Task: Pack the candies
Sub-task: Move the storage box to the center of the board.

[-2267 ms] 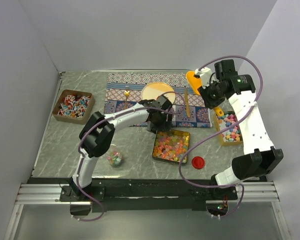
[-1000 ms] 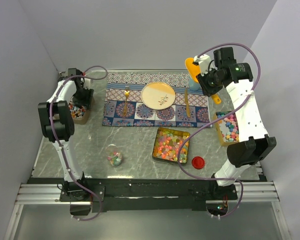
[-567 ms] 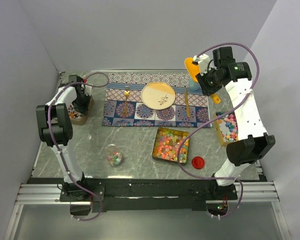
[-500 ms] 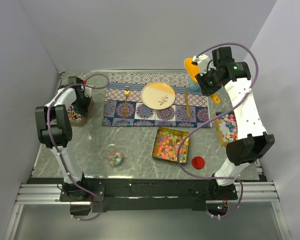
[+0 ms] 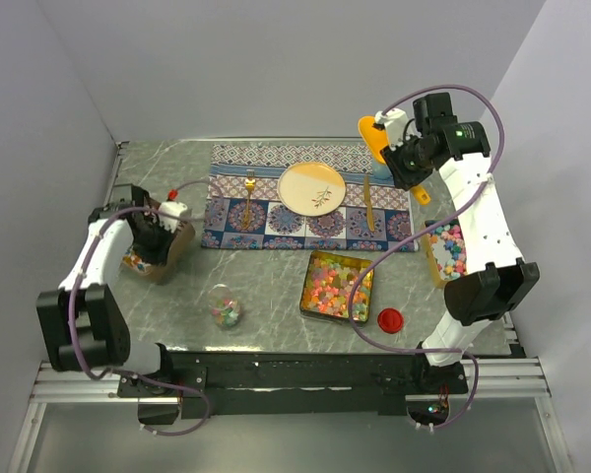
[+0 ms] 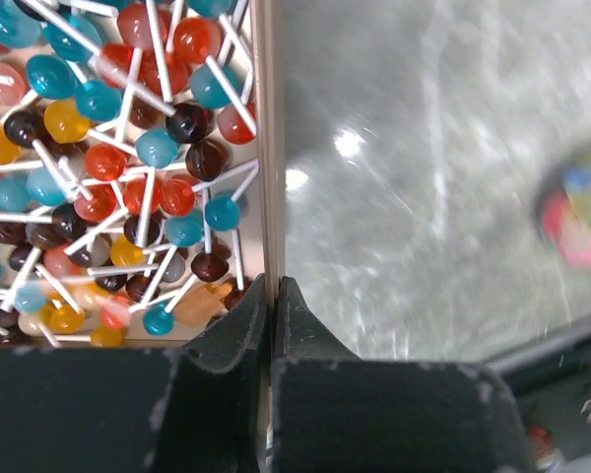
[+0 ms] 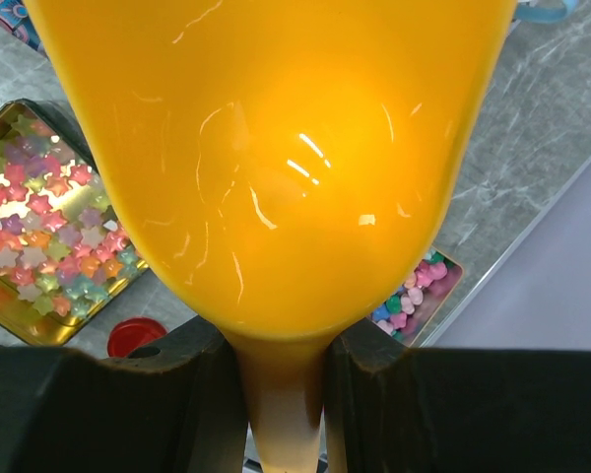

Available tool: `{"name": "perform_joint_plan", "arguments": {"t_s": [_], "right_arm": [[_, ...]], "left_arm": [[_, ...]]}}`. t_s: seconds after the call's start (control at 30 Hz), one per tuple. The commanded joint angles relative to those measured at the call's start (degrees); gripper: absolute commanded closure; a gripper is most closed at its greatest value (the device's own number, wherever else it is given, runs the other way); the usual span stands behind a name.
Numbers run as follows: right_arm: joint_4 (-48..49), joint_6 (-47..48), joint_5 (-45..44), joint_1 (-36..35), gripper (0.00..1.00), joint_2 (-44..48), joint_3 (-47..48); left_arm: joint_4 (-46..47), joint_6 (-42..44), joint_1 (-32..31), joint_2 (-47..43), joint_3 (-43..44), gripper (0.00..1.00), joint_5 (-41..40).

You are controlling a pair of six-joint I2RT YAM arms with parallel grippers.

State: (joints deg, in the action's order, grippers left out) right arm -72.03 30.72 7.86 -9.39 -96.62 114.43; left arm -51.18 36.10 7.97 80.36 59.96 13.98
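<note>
The candies (image 5: 337,286) lie heaped in the tin (image 5: 344,255). Tiny, glossy and loose, they probably suit scooping, not pinching. Left of the tin, the left tool (image 6: 273,296) clamps the lollipop box (image 6: 268,148) by its wall. Beyond the tin, the right tool (image 7: 281,367) grips a scoop (image 7: 276,148).

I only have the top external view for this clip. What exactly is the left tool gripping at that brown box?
Observer: The left wrist view shows the left tool pinched shut on the box wall, one finger on each side.
Operator: What's inside?
Observer: It holds lollipops on white sticks, in teal, red, orange and dark brown.
Operator: And the right tool?
Observer: The right wrist view shows the right tool clamped on the handle of the yellow scoop.
</note>
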Motion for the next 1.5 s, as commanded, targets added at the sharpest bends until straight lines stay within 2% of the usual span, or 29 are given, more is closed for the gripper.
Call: {"name": "perform_joint_plan", "arguments": {"t_s": [0.0, 0.1, 0.27, 0.53, 0.67, 1.13, 1.47], "right_arm": [[0.57, 0.13, 0.14, -0.98, 1.00, 0.20, 1.06], [0.75, 0.13, -0.03, -1.33, 1.00, 0.38, 0.71], [0.58, 0.31, -0.39, -1.69, 1.00, 0.73, 0.09], [0.75, 0.74, -1.26, -1.86, 1.00, 1.61, -1.76], [0.66, 0.74, -1.53, -1.86, 1.00, 1.61, -2.02], [0.49, 0.74, -1.44, -2.04, 1.00, 0.12, -1.14], [0.31, 1.01, -1.44, -2.30, 1.00, -1.03, -0.61]], "left_arm": [[-1.91, 14.17, 0.12, -5.73, -3.44, 0.99, 7.37], [-0.24, 16.89, -0.14, -7.84, -5.29, 0.99, 9.57], [-0.50, 23.39, -1.89, -6.00, -5.03, 0.99, 12.48], [-1.91, 32.36, -9.10, -8.72, -10.03, 0.99, 9.49], [0.37, 35.18, -12.79, -11.45, -14.60, 0.99, 8.17], [3.63, 33.78, -24.57, -14.26, -19.36, 0.99, 9.49], [5.65, 31.32, -31.07, -11.10, -18.13, 0.99, 10.81]]}}
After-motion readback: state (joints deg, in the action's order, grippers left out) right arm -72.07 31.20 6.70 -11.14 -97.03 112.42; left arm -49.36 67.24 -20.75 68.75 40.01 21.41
